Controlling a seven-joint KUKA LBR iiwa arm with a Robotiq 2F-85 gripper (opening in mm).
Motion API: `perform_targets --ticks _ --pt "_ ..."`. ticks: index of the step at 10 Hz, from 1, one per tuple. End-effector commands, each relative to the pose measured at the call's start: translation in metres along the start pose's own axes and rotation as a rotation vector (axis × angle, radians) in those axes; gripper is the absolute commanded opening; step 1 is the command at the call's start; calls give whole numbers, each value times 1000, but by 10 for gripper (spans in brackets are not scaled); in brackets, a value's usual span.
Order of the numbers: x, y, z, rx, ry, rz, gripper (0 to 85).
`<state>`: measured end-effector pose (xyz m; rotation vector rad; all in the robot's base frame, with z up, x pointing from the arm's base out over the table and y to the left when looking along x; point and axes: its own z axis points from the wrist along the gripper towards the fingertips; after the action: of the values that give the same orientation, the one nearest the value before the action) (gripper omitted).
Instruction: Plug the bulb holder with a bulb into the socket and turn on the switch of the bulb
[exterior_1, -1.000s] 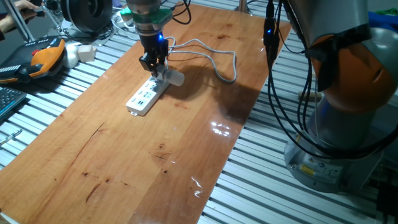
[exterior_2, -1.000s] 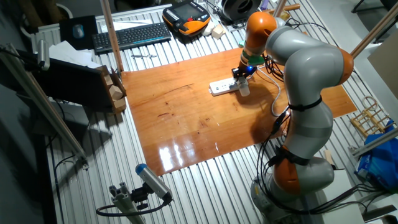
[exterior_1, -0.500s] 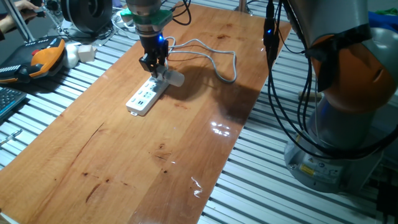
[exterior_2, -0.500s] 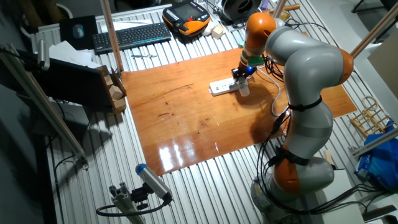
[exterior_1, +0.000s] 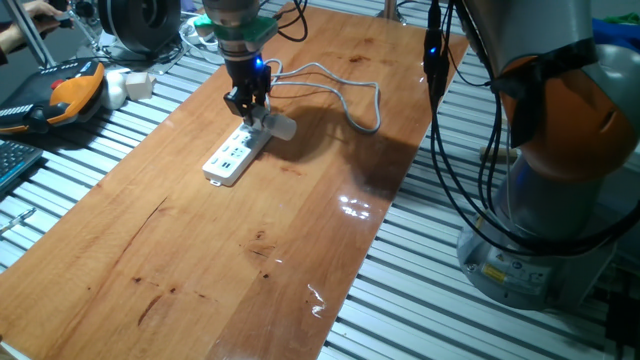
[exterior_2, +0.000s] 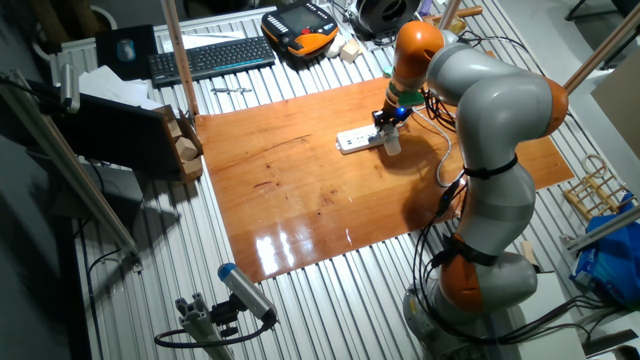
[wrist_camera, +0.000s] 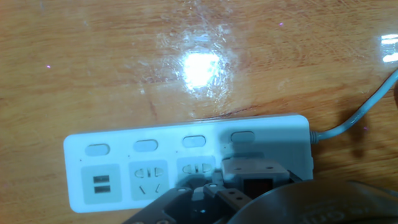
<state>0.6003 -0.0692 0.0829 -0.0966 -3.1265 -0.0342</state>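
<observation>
The socket, a long white power strip (exterior_1: 234, 155), lies on the wooden table, and its grey-white cord (exterior_1: 345, 95) loops off to the back. My gripper (exterior_1: 247, 106) stands straight down over the strip's cord end, fingers closed around the white bulb holder (exterior_1: 259, 121), which sits on the last outlet. The bulb (exterior_1: 282, 127) sticks out sideways from it, over the table. The other fixed view shows the same: gripper (exterior_2: 385, 121), strip (exterior_2: 356, 139), bulb (exterior_2: 394, 147). In the hand view the strip (wrist_camera: 124, 168) fills the lower frame and my fingers (wrist_camera: 247, 172) cover its last outlet. The red switch is hidden.
The table's right edge (exterior_1: 375, 235) drops to a slatted metal bench. An orange-black pendant (exterior_1: 70, 92) and a white block (exterior_1: 138, 85) lie off the table's left side. The arm's base and hanging black cables (exterior_1: 440, 120) stand at the right.
</observation>
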Motion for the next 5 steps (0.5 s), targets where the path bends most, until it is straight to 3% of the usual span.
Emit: perform_targets --ticks 1,5 --pt "0 0 0 -1 1 0 0" --pt "0 0 1 1 7 -12 0"
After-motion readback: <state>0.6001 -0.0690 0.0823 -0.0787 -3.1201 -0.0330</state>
